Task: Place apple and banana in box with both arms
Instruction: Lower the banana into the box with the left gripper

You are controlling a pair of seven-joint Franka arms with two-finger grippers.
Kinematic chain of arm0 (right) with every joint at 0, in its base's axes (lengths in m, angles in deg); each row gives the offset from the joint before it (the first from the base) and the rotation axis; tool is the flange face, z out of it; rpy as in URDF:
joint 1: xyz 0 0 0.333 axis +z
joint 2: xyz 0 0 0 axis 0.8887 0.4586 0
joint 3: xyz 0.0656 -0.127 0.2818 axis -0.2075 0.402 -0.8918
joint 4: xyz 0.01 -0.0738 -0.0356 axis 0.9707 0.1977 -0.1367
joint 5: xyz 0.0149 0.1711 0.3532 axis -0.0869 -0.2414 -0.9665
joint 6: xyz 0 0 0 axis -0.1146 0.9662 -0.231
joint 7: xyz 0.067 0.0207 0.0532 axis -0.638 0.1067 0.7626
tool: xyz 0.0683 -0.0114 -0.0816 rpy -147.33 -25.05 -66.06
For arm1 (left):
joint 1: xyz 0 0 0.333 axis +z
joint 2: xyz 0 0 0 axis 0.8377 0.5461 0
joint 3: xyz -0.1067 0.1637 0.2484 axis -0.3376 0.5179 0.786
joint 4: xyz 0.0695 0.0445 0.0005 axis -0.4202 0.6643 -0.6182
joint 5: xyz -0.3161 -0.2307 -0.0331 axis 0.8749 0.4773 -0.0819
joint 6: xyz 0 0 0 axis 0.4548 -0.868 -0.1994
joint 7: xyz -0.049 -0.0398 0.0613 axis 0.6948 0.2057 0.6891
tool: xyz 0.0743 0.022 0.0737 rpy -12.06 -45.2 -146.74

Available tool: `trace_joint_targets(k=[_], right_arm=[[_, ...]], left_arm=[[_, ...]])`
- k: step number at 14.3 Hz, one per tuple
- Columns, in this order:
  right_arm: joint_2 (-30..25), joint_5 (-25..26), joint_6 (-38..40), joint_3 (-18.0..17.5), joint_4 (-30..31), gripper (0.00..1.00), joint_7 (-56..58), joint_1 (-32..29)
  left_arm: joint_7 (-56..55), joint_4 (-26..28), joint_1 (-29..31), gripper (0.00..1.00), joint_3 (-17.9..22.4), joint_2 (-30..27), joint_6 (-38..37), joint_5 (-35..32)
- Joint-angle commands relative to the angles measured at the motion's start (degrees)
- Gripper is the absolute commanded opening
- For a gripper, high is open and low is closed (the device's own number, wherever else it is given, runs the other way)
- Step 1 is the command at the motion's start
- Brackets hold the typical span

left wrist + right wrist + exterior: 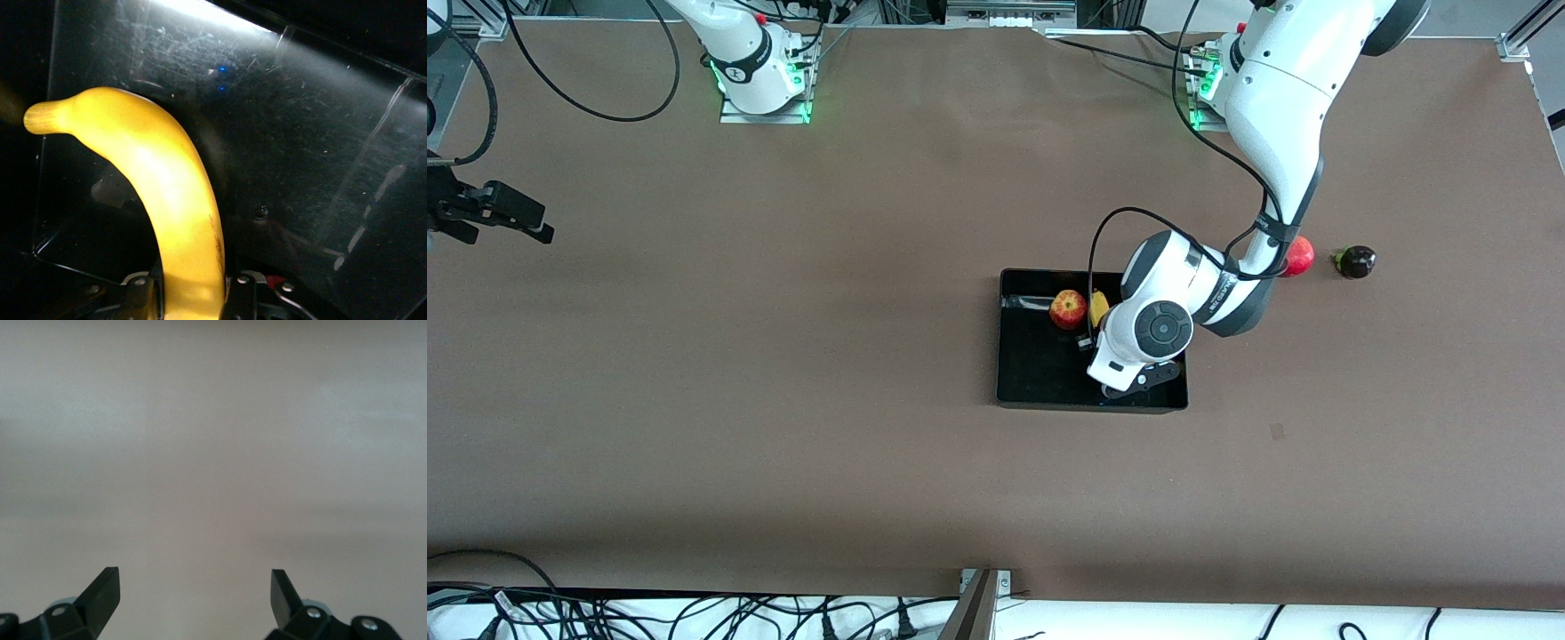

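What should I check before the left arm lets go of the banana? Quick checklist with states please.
1. Apple already in the box: ok.
2. Left end effector shut on the banana: ok, a finger on each side of it.
3. Banana over the box, not the table: ok, the glossy black box floor fills the left wrist view beneath it.
4. Banana low enough to release without a drop: cannot tell.
5. Banana apart from the apple: cannot tell, they sit close beside each other in the front view.
6. Right end effector out of the way: ok, open over bare table, that arm waiting.
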Motion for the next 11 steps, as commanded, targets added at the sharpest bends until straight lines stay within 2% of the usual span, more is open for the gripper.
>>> trace_joint_targets(k=[1,4,6,7,8,9,11], right_arm=[[-0.2,-0.9,0.6,-0.5,-0.5,1.0,-0.2,-0.8],[-0.2,-0.9,0.6,-0.5,-0.5,1.0,-0.2,-0.9],[-0.2,-0.9,0.6,-0.5,-0.5,1.0,-0.2,-0.8],[-0.1,-0.9,0.6,-0.5,-0.5,1.0,-0.2,-0.8],[-0.1,-0.9,0.6,-0.5,-0.5,1.0,-0.2,-0.9],[-0.1,-0.9,0.6,-0.5,-0.5,1.0,-0.2,-0.9],[-0.1,-0.9,0.6,-0.5,-0.6,1.0,-0.2,-0.8]], left_arm=[[2.5,0.1,0.4,0.0,0.2,0.6,0.3,0.4],[2.8,0.3,0.5,0.0,0.2,1.6,1.9,0.4],[2.8,0.3,0.9,0.16,0.2,1.8,2.3,0.4],[3.0,0.3,0.9,0.27,0.2,1.9,2.4,0.4],[3.5,0.3,1.0,0.51,0.2,1.8,2.3,0.4],[3.6,0.3,1.0,1.0,0.2,1.9,2.4,0.4],[3.4,0.3,1.0,1.0,0.2,1.8,2.5,0.4]])
